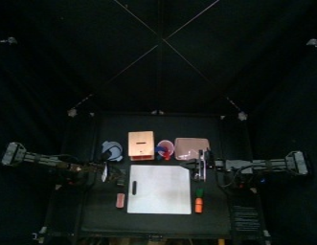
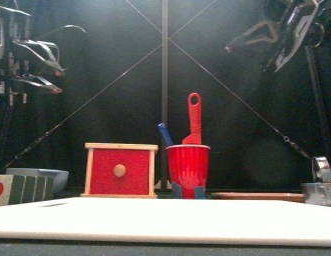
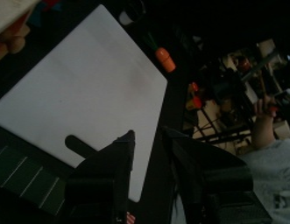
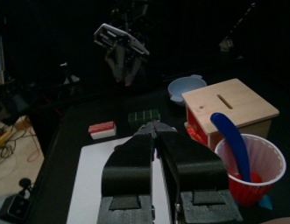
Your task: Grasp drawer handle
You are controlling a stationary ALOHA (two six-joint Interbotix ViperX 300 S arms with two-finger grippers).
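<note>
The little box (image 2: 121,169) looks like wood — pale and matt on its frame, with a red painted front and a round wooden knob (image 2: 120,171). The red cup (image 2: 188,168) looks like smooth plastic with fine ridges. The red spatula (image 2: 193,118) in it shines a bit, like plastic or rubber. The white board (image 1: 161,189) on the table is flat, smooth and matt. The table (image 1: 93,215) is dull black. The curtains (image 2: 248,110) look like soft black cloth. On the right, a small pot (image 2: 319,190) is shiny — it looks like metal.
</note>
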